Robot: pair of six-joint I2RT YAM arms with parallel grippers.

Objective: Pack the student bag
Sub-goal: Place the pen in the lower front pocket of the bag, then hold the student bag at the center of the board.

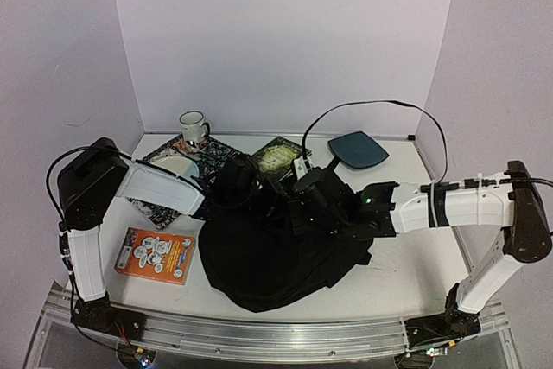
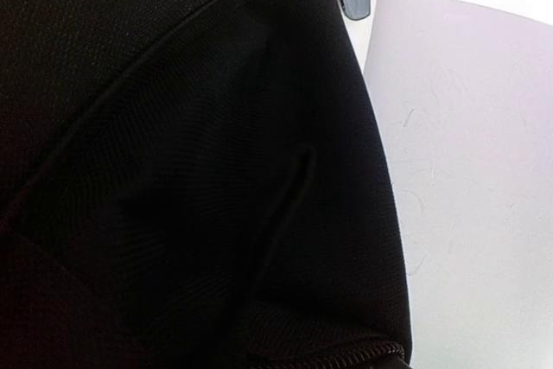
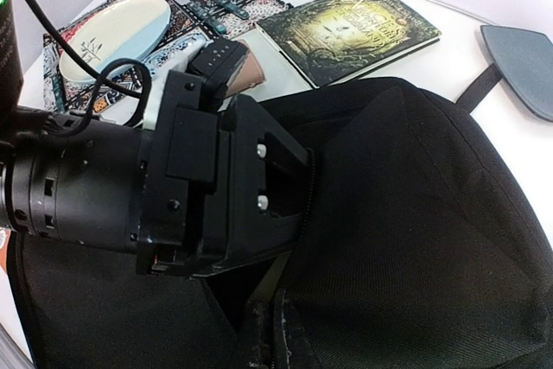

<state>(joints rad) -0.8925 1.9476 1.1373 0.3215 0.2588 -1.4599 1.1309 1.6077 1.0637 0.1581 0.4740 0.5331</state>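
The student bag [image 1: 268,257] is a big floppy black backpack slumped at the middle of the table. It also fills most of the left wrist view [image 2: 190,170] and the right wrist view [image 3: 415,231]. My left gripper [image 1: 246,189] reaches in from the left. Its black body [image 3: 216,187] is pushed into the bag's open mouth, and its fingers are hidden inside. My right gripper [image 3: 275,334] is at the bag's top, shut on the zipper rim and holding the mouth up.
Behind the bag lie a green book [image 1: 278,157] and a teal pad [image 1: 359,149]. A patterned placemat [image 1: 212,155] holds a plate [image 1: 173,166], with a mug [image 1: 192,125] behind it. An orange box [image 1: 155,256] lies front left.
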